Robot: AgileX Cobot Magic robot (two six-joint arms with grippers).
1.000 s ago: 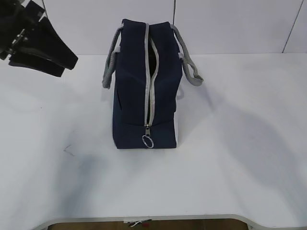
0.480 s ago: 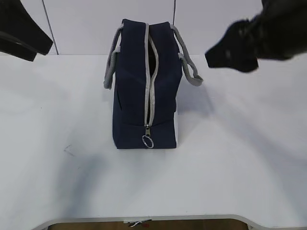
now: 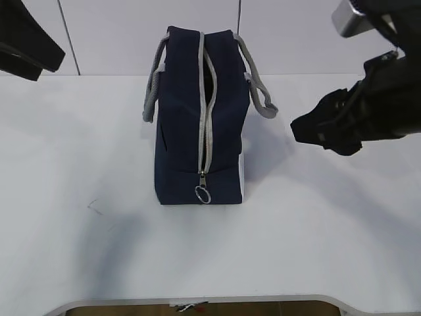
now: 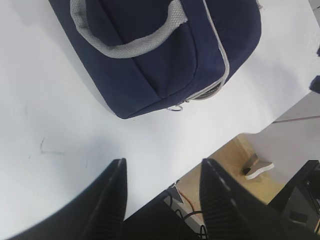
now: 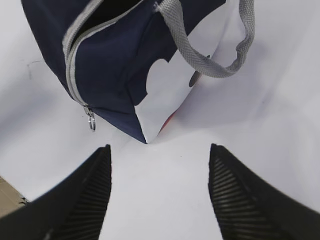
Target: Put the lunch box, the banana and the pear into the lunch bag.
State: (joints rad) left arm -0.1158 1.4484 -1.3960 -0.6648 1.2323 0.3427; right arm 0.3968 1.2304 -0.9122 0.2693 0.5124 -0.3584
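Observation:
The navy lunch bag (image 3: 181, 131) stands upright at the middle of the white table, grey handles hanging at both sides. Its grey zipper (image 3: 204, 112) runs over the top and down the near end, with the ring pull (image 3: 202, 195) low; the top part gapes a little. The bag also shows in the left wrist view (image 4: 165, 50) and in the right wrist view (image 5: 100, 55). My left gripper (image 4: 162, 167) is open and empty, high at the far left. My right gripper (image 5: 160, 152) is open and empty, to the right of the bag above the table. The lunch box, banana and pear are out of view.
The white table (image 3: 316, 230) has its front edge near the bottom of the exterior view. A wall of pale panels stands behind the bag. A small dark scuff (image 3: 95, 209) marks the table at the left.
My left arm has drawn back up and to the left, nearly out of the exterior view. My right arm has come in from the upper right and dropped lower beside the bag.

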